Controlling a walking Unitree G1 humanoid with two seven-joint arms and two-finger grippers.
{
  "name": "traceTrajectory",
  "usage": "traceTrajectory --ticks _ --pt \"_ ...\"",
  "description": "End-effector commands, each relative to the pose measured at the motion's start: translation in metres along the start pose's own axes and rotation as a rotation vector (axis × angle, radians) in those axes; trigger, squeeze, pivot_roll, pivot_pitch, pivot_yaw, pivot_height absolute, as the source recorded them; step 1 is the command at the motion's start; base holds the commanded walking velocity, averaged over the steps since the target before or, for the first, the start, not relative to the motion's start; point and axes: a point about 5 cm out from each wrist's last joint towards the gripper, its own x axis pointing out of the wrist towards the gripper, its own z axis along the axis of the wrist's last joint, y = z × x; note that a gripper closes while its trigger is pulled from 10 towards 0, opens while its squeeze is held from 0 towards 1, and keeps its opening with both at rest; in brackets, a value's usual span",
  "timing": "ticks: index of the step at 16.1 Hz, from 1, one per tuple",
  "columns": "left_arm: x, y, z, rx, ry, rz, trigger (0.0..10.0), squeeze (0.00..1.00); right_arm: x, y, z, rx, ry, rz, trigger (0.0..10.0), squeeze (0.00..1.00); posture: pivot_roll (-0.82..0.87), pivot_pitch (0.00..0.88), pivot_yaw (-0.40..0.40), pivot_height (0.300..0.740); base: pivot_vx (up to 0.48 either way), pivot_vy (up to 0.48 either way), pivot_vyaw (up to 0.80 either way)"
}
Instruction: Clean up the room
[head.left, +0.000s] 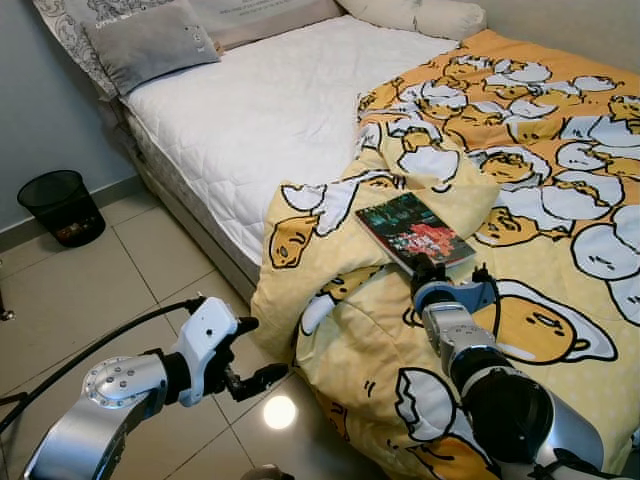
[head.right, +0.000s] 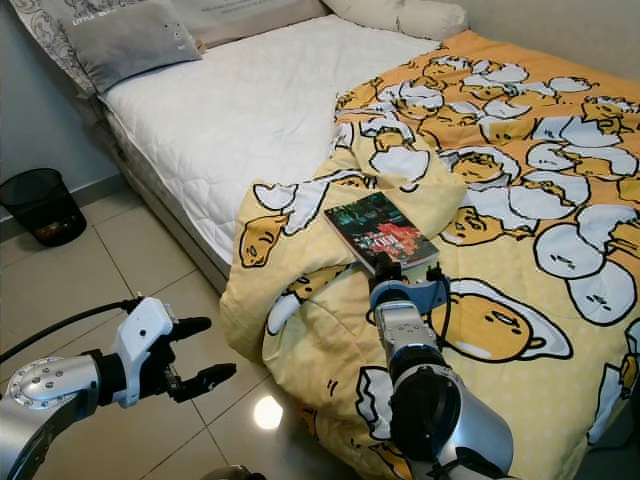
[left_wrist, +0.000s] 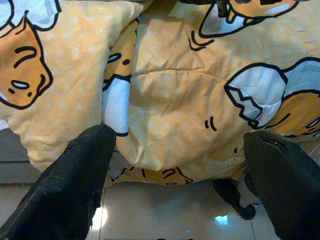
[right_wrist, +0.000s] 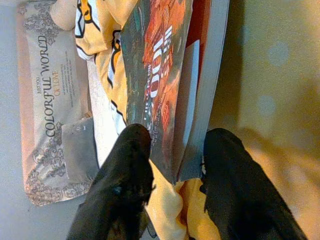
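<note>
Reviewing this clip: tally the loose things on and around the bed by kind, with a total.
Books: 1, book on the blanket, between the right gripper fingers.
Blankets: 1, yellow blanket.
Pillows: 3, grey pillow, white pillow, patterned pillow.
Bins: 1, black bin on the floor.
Total: 6

Book (head.left: 414, 232): lies on the duvet (head.left: 540, 210), touching the front of the right gripper (head.left: 429, 268), its near corner between the fingers. Duvet: spread over the bed (head.left: 270, 110) beyond the gripper, hanging to the floor (head.left: 90, 290) just right of the left gripper (head.left: 250, 352). Pillow (head.left: 150, 42): at the bed's far left. Bin (head.left: 62, 206): on the floor, well beyond the left gripper.
</note>
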Motion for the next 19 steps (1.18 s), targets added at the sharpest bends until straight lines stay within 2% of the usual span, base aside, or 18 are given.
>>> traceTrajectory --ticks 1,6,12,13,16,17,18,19 --pt "-0.003 0.002 0.004 0.013 -0.009 0.017 10.0 1.00 0.003 0.009 -0.001 0.005 -0.002 0.022 0.0 0.00 0.23 0.000 0.054 0.740 0.000 0.000 0.00" --pt "-0.003 0.002 0.004 0.013 -0.009 0.017 10.0 1.00 0.003 0.009 -0.001 0.005 -0.002 0.022 0.0 0.00 0.23 0.000 0.054 0.740 0.000 0.000 0.00" --pt "0.011 0.001 0.007 0.017 -0.034 0.003 10.0 1.00 -0.004 -0.014 0.014 -0.037 -0.011 -0.016 0.0 0.00 0.18 0.000 0.062 0.740 0.000 0.000 0.00" --pt "0.013 0.000 0.007 0.018 -0.038 -0.004 10.0 1.00 -0.008 -0.023 0.019 -0.045 -0.007 -0.022 0.0 0.00 0.17 0.000 0.062 0.740 0.000 0.000 0.00" --pt "0.021 -0.003 0.007 0.019 -0.050 -0.020 10.0 1.00 -0.030 -0.069 0.035 -0.076 0.014 -0.072 0.0 0.00 0.13 0.000 0.058 0.740 0.000 0.000 0.00" --pt "0.024 -0.004 0.008 0.018 -0.056 -0.030 10.0 0.99 -0.044 -0.090 0.041 -0.085 0.023 -0.100 0.0 0.00 0.12 0.000 0.058 0.740 0.000 0.000 0.00" --pt "0.025 -0.005 0.008 0.018 -0.058 -0.036 10.0 0.99 -0.051 -0.099 0.042 -0.090 0.027 -0.116 0.0 0.00 0.12 0.000 0.058 0.740 0.000 0.000 0.00" --pt "0.026 -0.006 0.008 0.019 -0.062 -0.053 10.0 1.00 -0.058 -0.107 0.041 -0.101 0.034 -0.127 0.7 0.00 0.11 0.000 0.066 0.740 0.000 0.000 0.00"
